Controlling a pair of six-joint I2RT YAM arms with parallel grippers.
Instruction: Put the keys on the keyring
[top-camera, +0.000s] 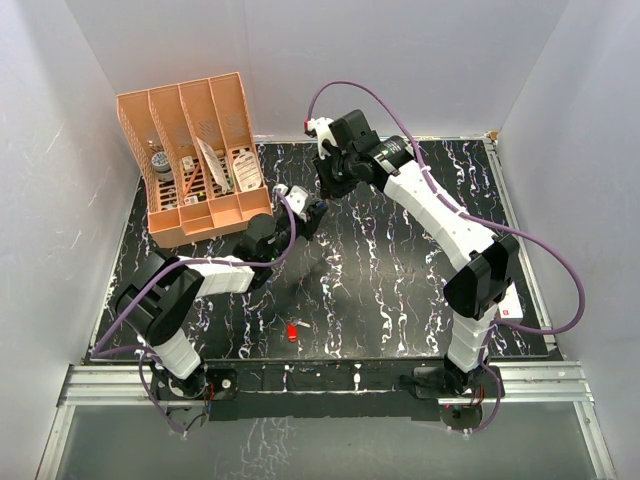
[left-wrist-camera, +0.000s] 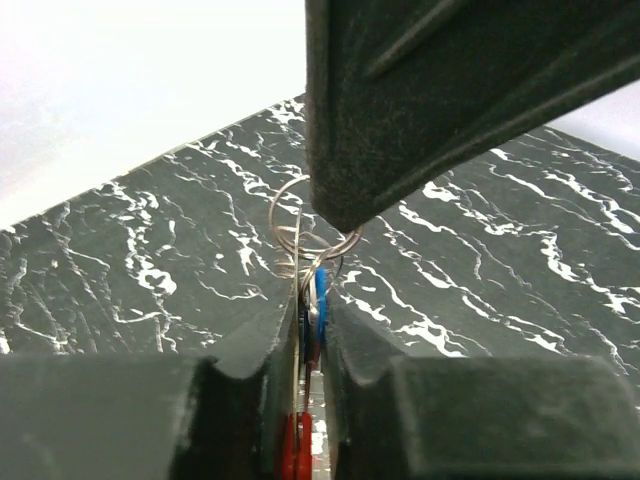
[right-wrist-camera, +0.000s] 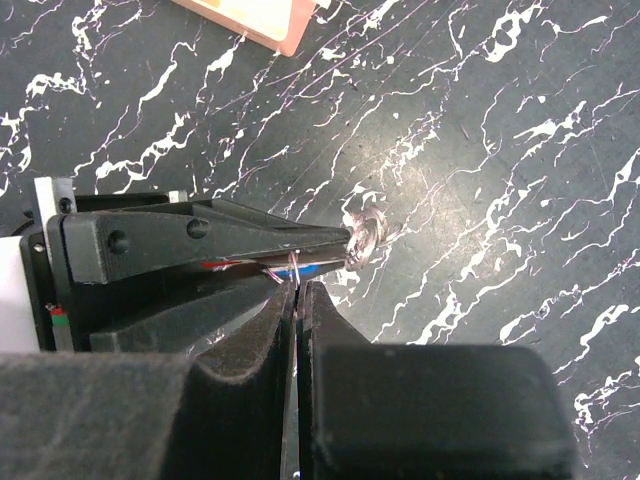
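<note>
Left gripper (left-wrist-camera: 312, 330) narrow, pinching blue-headed silver key (left-wrist-camera: 320, 295) | right gripper (right-wrist-camera: 298, 295) clamped onto thin silver wire keyring (left-wrist-camera: 300, 230) just above that key | step: likely threading | next: fine alignment into ring's gap

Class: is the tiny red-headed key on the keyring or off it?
Off: the red-headed key lies alone on the black marbled table, near its front edge.

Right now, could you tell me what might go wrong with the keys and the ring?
The thin wire ring is pinched only at the tips of the right gripper and could slip free. The left gripper, clamping the blue key, sits tight beside it, so fingers may collide. The red key lies far off on the table, not yet threaded.
</note>
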